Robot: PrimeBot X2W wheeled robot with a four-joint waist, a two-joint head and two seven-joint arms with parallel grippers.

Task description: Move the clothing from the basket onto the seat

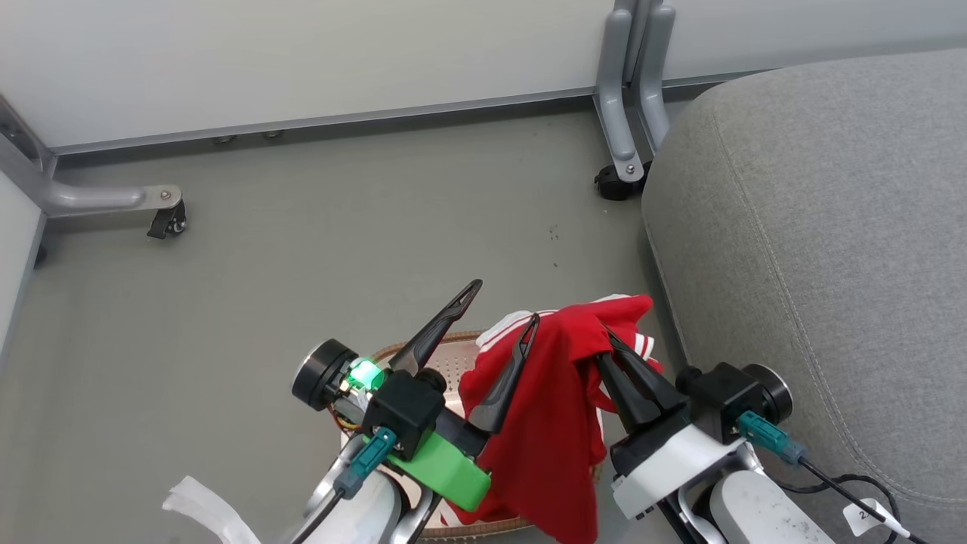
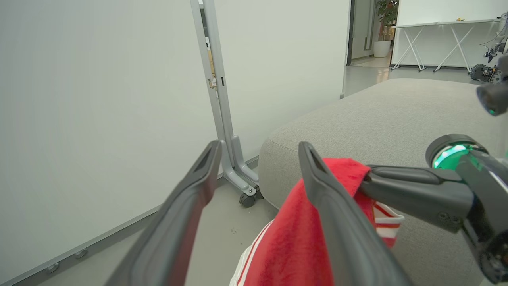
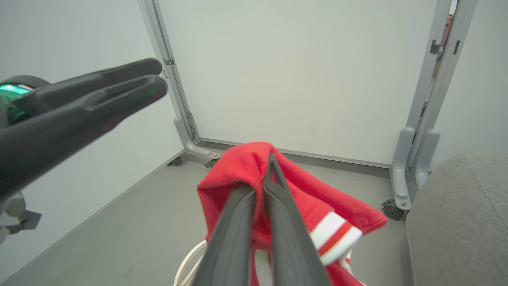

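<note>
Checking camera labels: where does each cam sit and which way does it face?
Head: up high, looking down at basket, red garment, seat at right; left jaws spread, right jaws clamped on garment.
Left wrist: along its open jaws toward seat and panel; right jaws at right.
Right wrist: along its shut jaws toward panel; left jaws at left.
Shared: garment and seat in all three.

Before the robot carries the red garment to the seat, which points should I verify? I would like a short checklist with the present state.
1. Right gripper shut on red garment: ok.
2. Left gripper open, holding nothing: ok.
3. Left gripper's finger free of the cloth: cannot tell.
4. Garment's hanging end lifted out of basket: cannot tell.
5. Seat on the robot's right, beside the garment: ok.
</note>
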